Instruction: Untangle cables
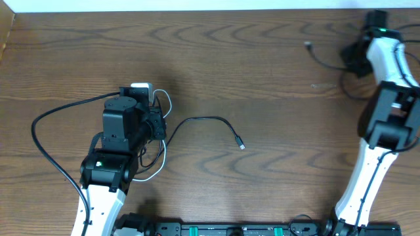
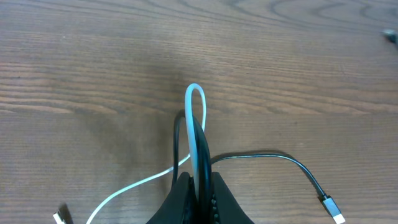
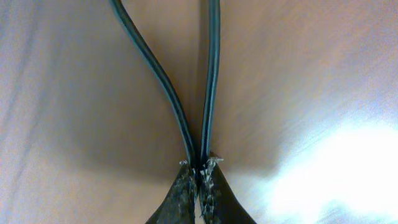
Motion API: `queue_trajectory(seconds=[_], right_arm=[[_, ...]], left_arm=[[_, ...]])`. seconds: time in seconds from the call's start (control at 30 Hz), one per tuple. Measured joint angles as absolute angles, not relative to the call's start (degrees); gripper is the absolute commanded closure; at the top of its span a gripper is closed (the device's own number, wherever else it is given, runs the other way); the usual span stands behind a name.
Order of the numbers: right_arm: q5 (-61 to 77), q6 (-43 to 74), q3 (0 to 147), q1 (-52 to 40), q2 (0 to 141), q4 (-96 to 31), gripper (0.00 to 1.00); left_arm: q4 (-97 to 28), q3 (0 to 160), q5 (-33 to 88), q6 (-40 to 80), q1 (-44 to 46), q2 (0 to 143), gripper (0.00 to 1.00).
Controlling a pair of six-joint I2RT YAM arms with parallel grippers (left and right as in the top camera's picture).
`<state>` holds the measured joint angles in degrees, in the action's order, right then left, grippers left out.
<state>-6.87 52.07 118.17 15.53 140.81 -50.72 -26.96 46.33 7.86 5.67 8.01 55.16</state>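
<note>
Cables [image 1: 197, 119]: the tangle lies at 9 o'clock on the table [image 1: 262, 85]. A second black cord [image 1: 325, 63] lies well apart at 2 o'clock.
Left gripper [image 2: 198, 190]: pinching the white cable [image 2: 194, 87] loop and a black cable [image 2: 273, 155] loop together.
Right gripper [image 3: 199, 167]: pressed together on the doubled black cord.
My step: I'd judge the white and black loops need separating.
How: I'd lift slowly and watch the free plug [image 2: 331, 208] for snags.
Risk: pulling both loops could tighten the knot.
</note>
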Motion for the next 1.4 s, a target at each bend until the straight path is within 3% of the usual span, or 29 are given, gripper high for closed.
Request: queue_trajectory(seconds=[0.47,0.5,0.63,0.73,1.03,1.07,1.2,1.4], right_arm=[[-14.4,42.3,117.5,31.8,136.1,-52.1,0.99],[-14.3,41.7,117.5,31.9,136.1,-52.1,0.96],[-10.6,38.8,117.5,31.3,136.1,-51.7,0.46],[-5.0,35.8,117.5,30.3,136.1,-49.7,0.29],[19.0,15.5,117.5,24.7,136.1,-47.3,0.05],[20.6,13.3,117.5,23.7,136.1,-47.9,0.01],[24.9,1.7,117.5,18.3,136.1,-54.1,0.01],[26.2,-11.5,117.5,9.3,136.1,-62.2,0.01]], left_arm=[[-26.9,46.3,7.9,5.7,8.0,55.2,0.92],[-27.0,46.3,7.9,5.7,8.0,55.2,0.93],[-27.0,46.3,7.9,5.7,8.0,55.2,0.92],[-26.9,46.3,7.9,5.7,8.0,55.2,0.93],[-26.9,46.3,7.8,5.7,8.0,55.2,0.92],[-26.9,46.3,7.8,5.6,8.0,55.2,0.88],[-27.0,46.3,7.8,4.8,8.0,55.2,0.57],[-26.6,46.3,7.9,4.8,8.0,55.2,0.55]])
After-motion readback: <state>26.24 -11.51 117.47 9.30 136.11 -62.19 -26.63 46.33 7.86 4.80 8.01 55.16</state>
